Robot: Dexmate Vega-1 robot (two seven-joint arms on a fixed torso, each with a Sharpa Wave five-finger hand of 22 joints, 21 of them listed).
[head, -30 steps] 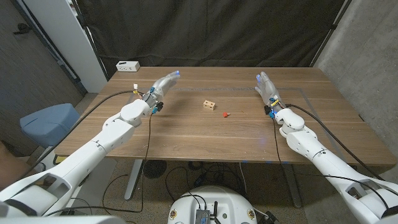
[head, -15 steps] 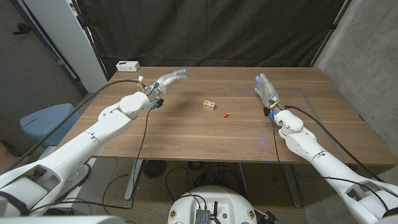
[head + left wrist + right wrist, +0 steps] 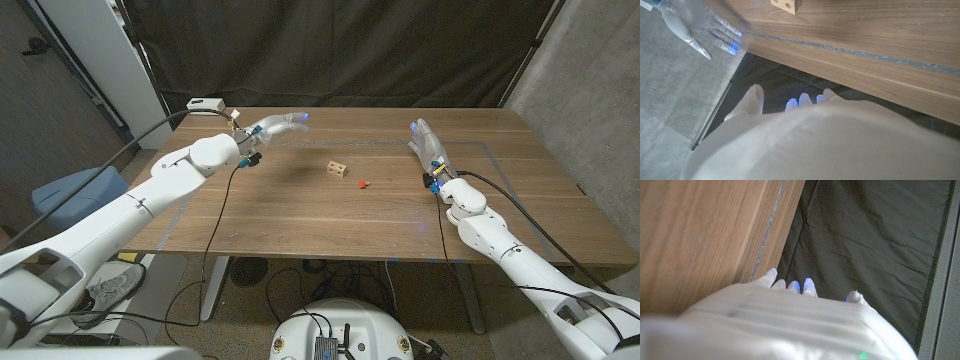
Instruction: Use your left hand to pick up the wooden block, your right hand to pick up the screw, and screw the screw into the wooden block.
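A small wooden block (image 3: 338,169) with dark holes lies on the table's middle; the left wrist view catches it (image 3: 786,5) at the frame's edge. A small red screw (image 3: 363,184) lies just to the block's right. My left hand (image 3: 274,127) hovers above the table, left of and beyond the block, fingers stretched out and apart, holding nothing. My right hand (image 3: 428,144) stands to the right of the screw, fingers extended toward the far edge, empty. That right hand also shows blurred in the left wrist view (image 3: 700,27).
The wooden table (image 3: 300,215) has a white power strip (image 3: 206,104) at its far left corner. A black curtain hangs behind. A blue-grey seat (image 3: 75,195) stands to the left of the table. Cables trail from both wrists.
My left arm has lifted and swung toward the far middle of the table, closer to the block. The right arm, block and screw have stayed put.
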